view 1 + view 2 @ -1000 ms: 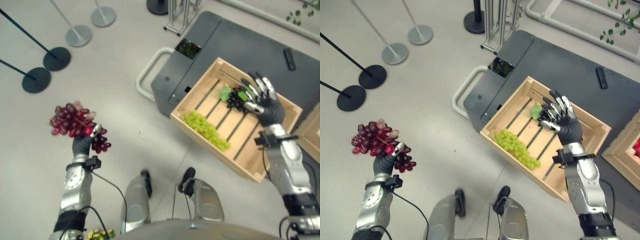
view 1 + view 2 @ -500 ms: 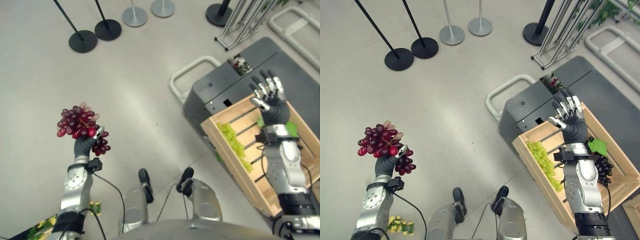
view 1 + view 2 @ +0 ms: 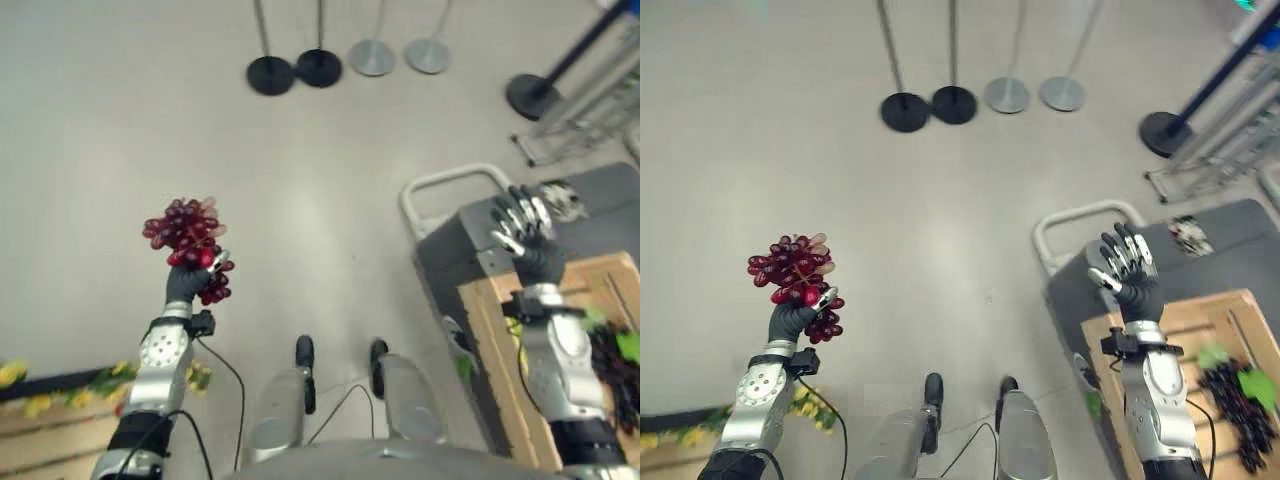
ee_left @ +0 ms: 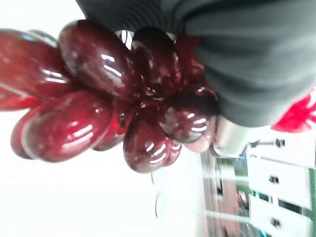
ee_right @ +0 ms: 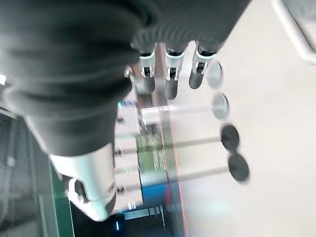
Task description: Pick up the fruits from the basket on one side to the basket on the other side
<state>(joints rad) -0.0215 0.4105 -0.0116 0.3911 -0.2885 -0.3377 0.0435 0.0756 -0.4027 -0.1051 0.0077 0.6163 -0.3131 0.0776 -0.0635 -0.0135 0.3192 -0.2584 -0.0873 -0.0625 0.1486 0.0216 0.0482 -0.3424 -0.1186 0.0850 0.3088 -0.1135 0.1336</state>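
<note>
- The left hand (image 3: pixel 792 321) was raised over bare floor (image 3: pixel 940 200), its fingers curled round the stem end of a bunch of red grapes (image 3: pixel 792 272); most of the bunch stood above the fingers, and a few grapes hung down beside them
- In the left wrist view the red grapes (image 4: pixel 98 113) sat tight against the dark ribbed cover of that hand (image 4: pixel 247 64), glossy and close, with the fingers themselves mostly hidden behind the fruit
- Below the left forearm, at the near edge of the head views, lay some yellow flowers with green leaves (image 3: pixel 810 408) by what seemed to be a second wooden crate (image 3: pixel 50 440), though too little of it showed to be sure
- The right hand (image 3: pixel 1122 268) was held up with its fingers straight and spread, holding nothing, palm side turned away from the wooden crate (image 3: pixel 1200 330)
- In the right wrist view the straight fingers (image 5: pixel 170 74) stood in a row apart from one another, with blurred floor past their tips
- Just below and beside the right wrist stood the wooden crate on a dark grey cart (image 3: pixel 1240 240); a bunch of dark grapes (image 3: pixel 1237 405) with a green leaf (image 3: pixel 1258 384) lay on its slats, well apart from the fingers
- A pale tubular handle (image 3: pixel 1080 222) ran along the cart's end, near the right fingertips
- Far beyond both hands, well past the fingertips, round stanchion bases stood in a row: two black (image 3: pixel 905 111) and two grey (image 3: pixel 1008 95), with another black one (image 3: pixel 1163 133) further to the right
</note>
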